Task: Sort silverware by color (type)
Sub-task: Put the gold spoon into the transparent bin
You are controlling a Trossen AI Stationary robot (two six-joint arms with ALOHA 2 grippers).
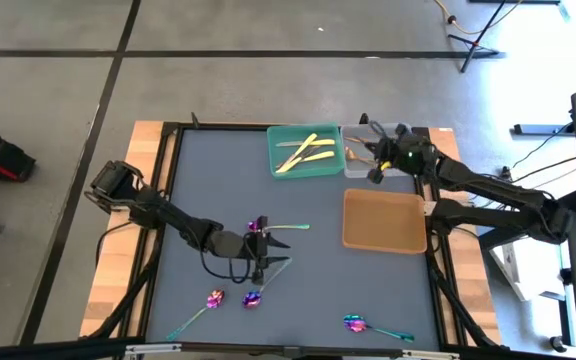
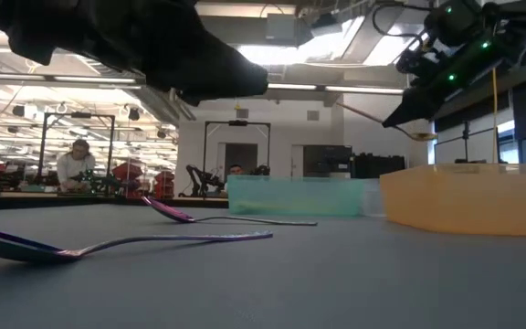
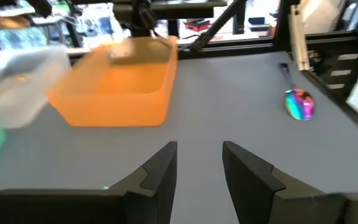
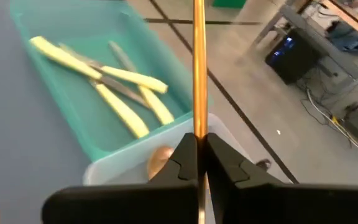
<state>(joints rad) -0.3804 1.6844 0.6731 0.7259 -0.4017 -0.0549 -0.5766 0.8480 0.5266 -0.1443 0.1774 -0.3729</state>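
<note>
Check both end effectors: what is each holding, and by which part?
The right end effector is shut on a copper-gold spoon, gripping its handle, above the grey tray. The left end effector is open, holding nothing.

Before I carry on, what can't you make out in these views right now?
- Grey tray contents: high view, right gripper covers them; right wrist view shows one copper bowl.
- Held copper spoon: bowl out of frame there.
- Purple spoon: handle blurred in left wrist view.

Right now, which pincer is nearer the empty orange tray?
Right. The right pincer, shut on a copper spoon, hangs over the grey tray just behind the orange tray; the left pincer hovers mid-table, farther off.
</note>
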